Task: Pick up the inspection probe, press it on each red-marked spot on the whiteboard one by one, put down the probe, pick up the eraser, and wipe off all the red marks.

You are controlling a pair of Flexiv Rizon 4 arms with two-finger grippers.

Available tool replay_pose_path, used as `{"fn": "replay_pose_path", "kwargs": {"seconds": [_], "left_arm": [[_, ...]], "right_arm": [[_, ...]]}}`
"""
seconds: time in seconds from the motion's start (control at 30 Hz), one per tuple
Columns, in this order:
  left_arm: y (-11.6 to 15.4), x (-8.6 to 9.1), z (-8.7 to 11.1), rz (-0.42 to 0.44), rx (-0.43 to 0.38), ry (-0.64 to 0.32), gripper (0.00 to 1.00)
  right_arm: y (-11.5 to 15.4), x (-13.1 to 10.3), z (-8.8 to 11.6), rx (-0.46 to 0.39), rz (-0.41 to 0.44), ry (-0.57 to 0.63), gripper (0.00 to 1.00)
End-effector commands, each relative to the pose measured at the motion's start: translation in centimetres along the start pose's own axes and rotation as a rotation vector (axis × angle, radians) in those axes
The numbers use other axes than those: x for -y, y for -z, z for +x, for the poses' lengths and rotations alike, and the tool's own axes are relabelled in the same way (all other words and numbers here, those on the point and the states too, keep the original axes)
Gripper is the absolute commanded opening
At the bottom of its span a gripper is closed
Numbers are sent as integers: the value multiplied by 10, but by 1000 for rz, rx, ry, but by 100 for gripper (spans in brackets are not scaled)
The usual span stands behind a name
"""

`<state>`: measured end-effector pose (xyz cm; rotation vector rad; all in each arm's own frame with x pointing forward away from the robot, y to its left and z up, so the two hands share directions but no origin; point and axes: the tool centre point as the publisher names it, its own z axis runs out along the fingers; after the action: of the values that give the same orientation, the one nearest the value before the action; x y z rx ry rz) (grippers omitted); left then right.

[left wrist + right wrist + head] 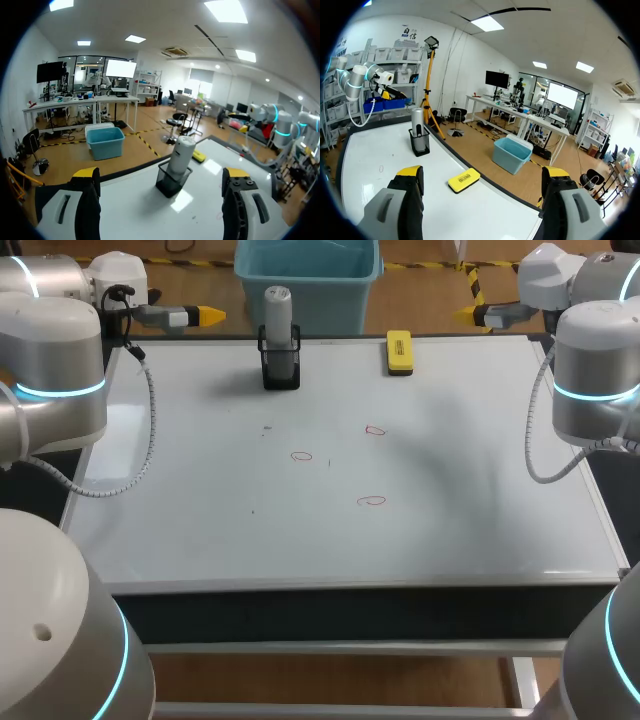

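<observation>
A grey cylindrical probe [277,310] stands upright in a black mesh holder [280,365] at the back of the whiteboard [200,490]. A yellow eraser [399,351] lies to its right near the back edge. Three small red marks [375,430] [301,455] [371,502] sit mid-board. My left gripper [205,314] is open at the back left corner; the probe [180,155] is ahead of it, with the eraser [199,156] behind it. My right gripper [472,313] is open at the back right corner, with the eraser [464,180] ahead and the probe [417,122] further off.
A teal bin [307,280] stands on the floor just behind the table's back edge. A grey cable [150,430] loops from my left arm over the board's left side, and another [535,450] hangs at the right edge.
</observation>
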<state>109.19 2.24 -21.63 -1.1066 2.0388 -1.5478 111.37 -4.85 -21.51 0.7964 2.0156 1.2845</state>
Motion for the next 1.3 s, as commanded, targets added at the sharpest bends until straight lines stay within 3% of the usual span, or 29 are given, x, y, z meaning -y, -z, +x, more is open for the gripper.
{"fn": "replay_pose_path", "kwargs": {"seconds": [0.03, 0.93, 1.3], "left_arm": [[0, 0, 0, 0, 0, 0, 100], [0, 0, 0, 0, 0, 0, 100], [-45, -2, 12, 19, -235, -120, 100]], "right_arm": [[0, 0, 0, 0, -1, 0, 100], [0, 0, 0, 0, -1, 0, 100], [0, 0, 0, 0, -1, 0, 100]]}}
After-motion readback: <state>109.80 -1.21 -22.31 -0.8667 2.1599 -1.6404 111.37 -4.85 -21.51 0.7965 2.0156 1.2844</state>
